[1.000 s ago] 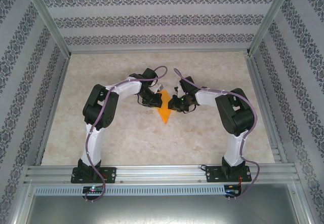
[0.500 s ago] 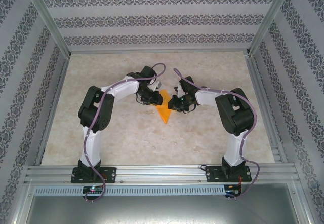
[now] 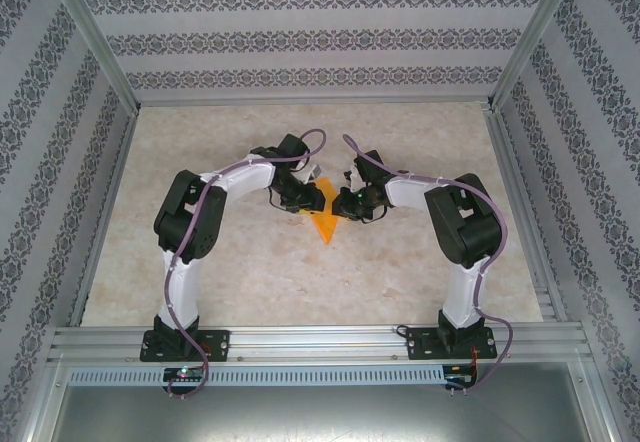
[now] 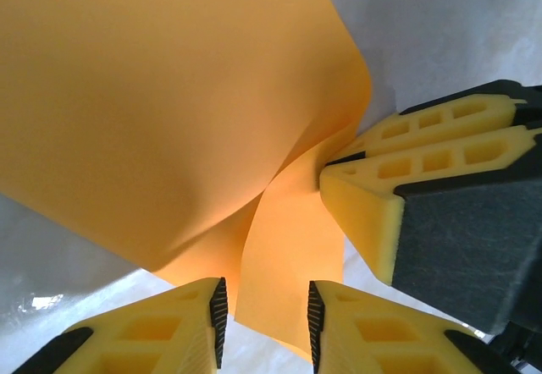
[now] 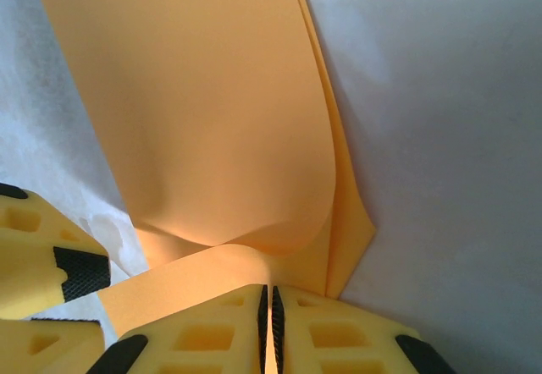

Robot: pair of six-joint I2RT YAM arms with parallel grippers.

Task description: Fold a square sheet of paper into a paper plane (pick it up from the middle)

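The orange square sheet of paper [image 3: 325, 225] lies at the table's middle, folded into a pointed, loosely layered paper plane shape with its tip toward the near edge. My left gripper [image 3: 306, 200] stands at its far left part. In the left wrist view the left gripper [image 4: 267, 323] is open, with a raised paper flap [image 4: 288, 255] hanging free between the jaws and touching neither pad. My right gripper [image 3: 341, 202] is at the paper's right side. In the right wrist view the right gripper [image 5: 269, 323] is shut on a curled paper edge [image 5: 195, 277].
The two grippers are close together: the right gripper's yellow fingers [image 4: 398, 196] show just right of the flap, and a left finger [image 5: 51, 264] shows at lower left. The pale marble tabletop [image 3: 230, 262] has a metal frame and patterned walls [image 3: 60, 162] around it.
My left gripper has opened and let go of the paper flap. The left arm's elbow shifted slightly left. The right gripper has kept its hold in the same place.
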